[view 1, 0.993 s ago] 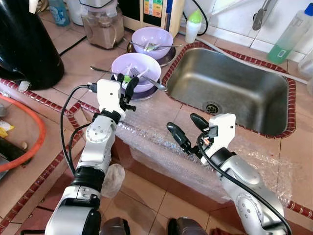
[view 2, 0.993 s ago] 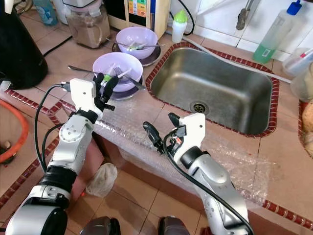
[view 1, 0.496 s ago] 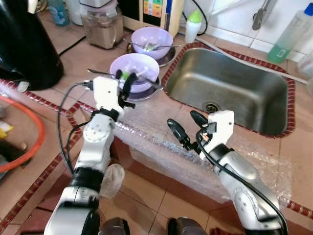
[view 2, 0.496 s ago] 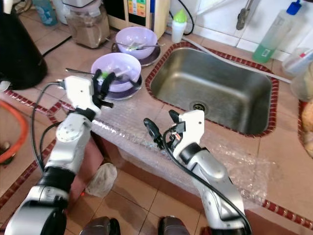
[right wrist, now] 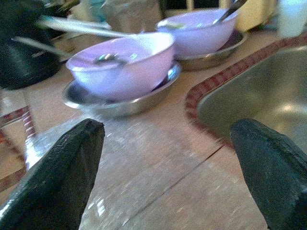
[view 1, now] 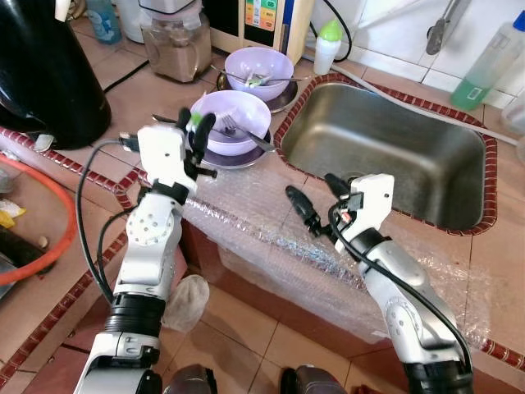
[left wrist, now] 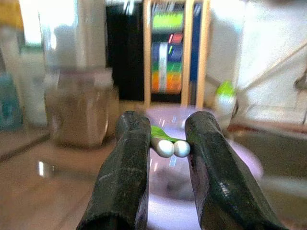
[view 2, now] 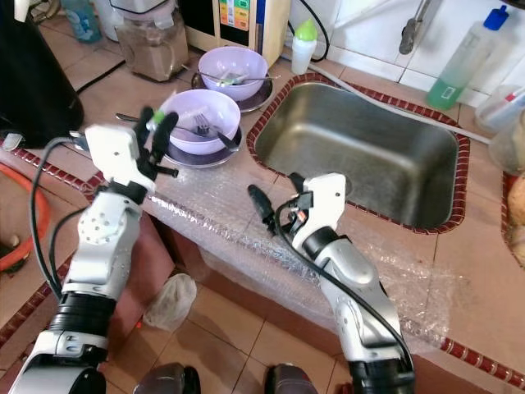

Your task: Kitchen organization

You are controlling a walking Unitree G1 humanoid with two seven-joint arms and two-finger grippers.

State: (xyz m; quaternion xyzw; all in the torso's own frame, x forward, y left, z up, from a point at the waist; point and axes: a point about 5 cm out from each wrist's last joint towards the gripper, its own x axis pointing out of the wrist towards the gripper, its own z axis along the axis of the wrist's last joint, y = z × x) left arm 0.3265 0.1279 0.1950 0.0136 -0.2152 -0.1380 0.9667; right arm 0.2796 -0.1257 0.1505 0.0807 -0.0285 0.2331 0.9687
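Standing at the far left of the tiled counter (view 1: pixel 123 90) is a big black jug (view 1: pixel 45 70), with a blender jar (view 1: pixel 172 41) behind it against the wall. The left gripper (view 1: pixel 195 125) is raised over the counter just beside the near purple bowl (view 1: pixel 230 119); its two black fingers (left wrist: pixel 127 163) pinch a small green-and-white piece (left wrist: pixel 165 143), seen clearly in the left wrist view. The near purple bowl sits in a steel dish (view 1: pixel 225 158) and holds a fork (view 1: pixel 231 123), while a second purple bowl (view 1: pixel 258 66) with cutlery stands farther back in its own steel dish. A sheet of bubble wrap (view 1: pixel 271 238) lies over the counter's front edge. The right gripper (view 1: pixel 316 201) hovers above that wrap, close to the near rim of the sink (view 1: pixel 385 148); its fingers (right wrist: pixel 72 163) are spread wide apart with nothing between them. The steel sink is edged in red tile. Behind it stand a small white bottle with a green cap (view 1: pixel 328 41) and, at the far right, a bottle of green liquid (view 1: pixel 484 66).
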